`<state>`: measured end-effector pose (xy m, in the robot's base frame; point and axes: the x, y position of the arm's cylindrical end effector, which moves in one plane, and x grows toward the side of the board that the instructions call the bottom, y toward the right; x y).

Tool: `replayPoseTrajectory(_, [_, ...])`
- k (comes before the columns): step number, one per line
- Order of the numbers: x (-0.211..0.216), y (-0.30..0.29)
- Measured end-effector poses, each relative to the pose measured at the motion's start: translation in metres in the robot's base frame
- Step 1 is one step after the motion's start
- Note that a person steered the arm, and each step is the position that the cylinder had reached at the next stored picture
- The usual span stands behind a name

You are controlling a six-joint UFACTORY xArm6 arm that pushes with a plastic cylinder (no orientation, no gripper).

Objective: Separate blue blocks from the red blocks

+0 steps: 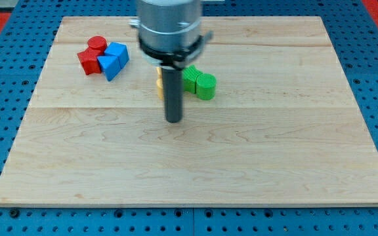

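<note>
The pale wooden board [195, 164] held every block. Near its top-left corner, a blue cube [118, 52] and blue wedge [109, 66] touched a red cylinder [97, 44] and red block [88, 61]. My tip [173, 120], jawless, stood well apart.

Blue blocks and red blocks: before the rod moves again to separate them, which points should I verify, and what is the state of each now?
1. Blues and reds already apart: not ok. The two blue blocks touch the two red blocks in one cluster at the view's upper left.
2. My tip free of blocks: ok. It stands on bare board, below the green blocks.
3. Path from my tip to the cluster open: ok, bare wood lies between.
4. Yellow block position: cannot tell, the rod hides most of it.
5. Cluster away from the board edge: ok, though it sits near the top left corner.
</note>
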<state>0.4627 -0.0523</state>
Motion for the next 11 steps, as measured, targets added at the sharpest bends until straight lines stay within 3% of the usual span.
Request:
replayPoseTrajectory(1, [-0.005,-0.057])
replayPoseTrajectory(2, [-0.040,-0.078])
replayPoseTrajectory(5, [-0.177,-0.014])
replayPoseTrajectory(6, [-0.193,-0.031])
replayPoseTrajectory(8, [-0.192,-0.091])
replayPoseTrajectory(11, [-0.099,-0.067])
